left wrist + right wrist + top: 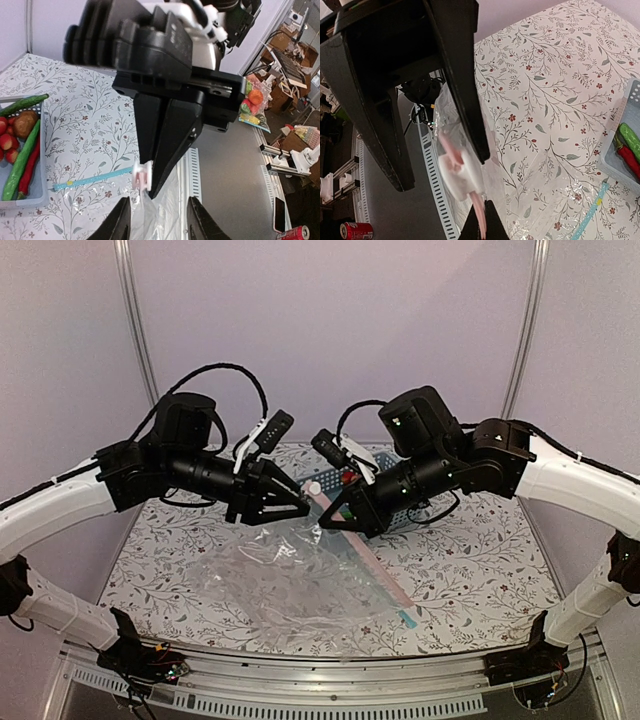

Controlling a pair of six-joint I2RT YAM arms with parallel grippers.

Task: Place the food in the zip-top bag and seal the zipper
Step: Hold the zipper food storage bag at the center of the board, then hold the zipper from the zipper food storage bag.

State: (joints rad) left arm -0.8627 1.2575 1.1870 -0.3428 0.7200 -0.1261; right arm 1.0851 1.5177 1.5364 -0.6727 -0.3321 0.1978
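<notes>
Right gripper point(325, 523) is pinching the pink zipper point(480, 207) of the zip-top bag point(270, 585), lifting its edge mid-table. Left gripper point(160, 220) is sitting with jaws apart around the plastic. The food point(20, 150) is lying in the far basket point(30, 202).

In the left wrist view the basket point(27, 204) runs off the 9 o'clock edge, taking part of the round fruits point(6, 142) with it. From above it is partly hidden behind the right claw and the zipper. In the right wrist view the zipper point(449, 149) and its white slider point(461, 174) are a close blur, and the right claw is only a dark wedge clipped at 6 o'clock.
</notes>
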